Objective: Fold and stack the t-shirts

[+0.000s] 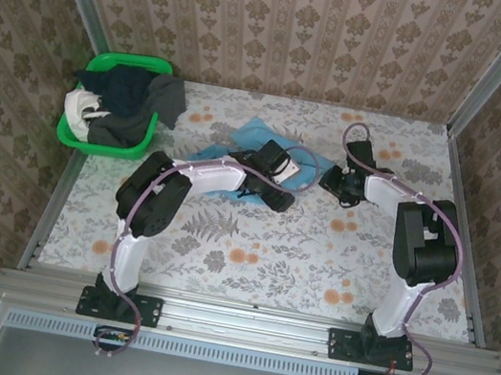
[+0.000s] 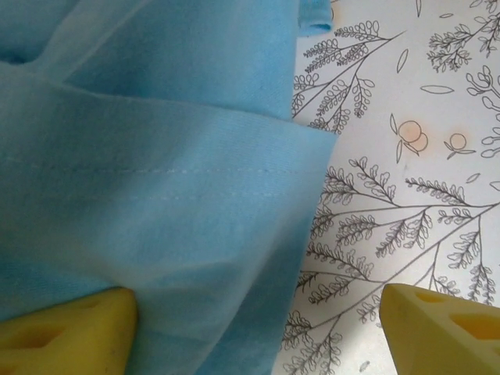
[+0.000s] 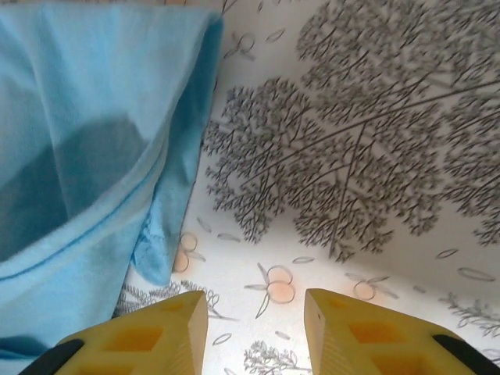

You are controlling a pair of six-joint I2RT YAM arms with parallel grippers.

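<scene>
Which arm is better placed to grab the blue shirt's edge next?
Left, probably: the left tool, open, straddles the edge of the light blue shirt. The right tool hangs open over the table beside it.

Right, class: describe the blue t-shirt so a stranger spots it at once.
On the floral-patterned table, look right of the green plastic basket at far left. The crumpled light blue cloth t-shirt lies there; the clothes in the basket are dark or white.

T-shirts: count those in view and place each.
4: a light blue one on the table; black, grey and white ones heaped in the green basket, more may be hidden.
</scene>
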